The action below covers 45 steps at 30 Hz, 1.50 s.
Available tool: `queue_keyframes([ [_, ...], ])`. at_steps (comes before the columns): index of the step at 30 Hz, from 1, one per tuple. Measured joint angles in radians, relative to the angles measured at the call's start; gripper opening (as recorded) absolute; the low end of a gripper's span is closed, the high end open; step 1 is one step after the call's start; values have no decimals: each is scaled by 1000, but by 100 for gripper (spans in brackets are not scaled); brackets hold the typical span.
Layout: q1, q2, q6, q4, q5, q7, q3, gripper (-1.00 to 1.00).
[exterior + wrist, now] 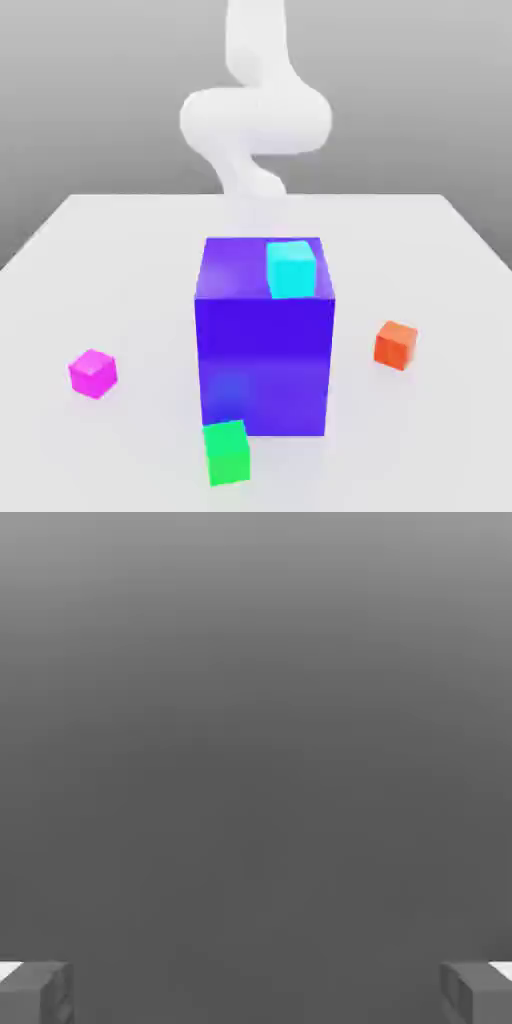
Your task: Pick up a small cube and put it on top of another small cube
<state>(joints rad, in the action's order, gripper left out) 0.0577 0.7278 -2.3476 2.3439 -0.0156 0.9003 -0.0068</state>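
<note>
1. The gripper stood wide open in the hand view, its two fingers far apart with nothing between them
2. The pink cube lay on the table at the exterior view's left, well apart from the others
3. The green cube sat just in front of the blue cube
4. A cyan cube rested atop the blue cube
5. An orange cube lay at the right
6. The arm rose behind the table
</note>
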Motion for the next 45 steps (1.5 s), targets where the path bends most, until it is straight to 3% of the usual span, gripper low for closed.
queue_keyframes([
  [14,310,-407,-267,247,-51,591,-26,0],
  [26,555,-748,-496,455,-11,1149,-104,0],
  [33,597,-994,-691,428,-81,1136,-37,0],
  [34,607,-1020,-711,423,-86,1132,-26,-100],
  [40,612,-1032,-724,421,-88,1131,-20,-100],
  [45,577,-898,-616,446,-39,1167,-67,-100],
])
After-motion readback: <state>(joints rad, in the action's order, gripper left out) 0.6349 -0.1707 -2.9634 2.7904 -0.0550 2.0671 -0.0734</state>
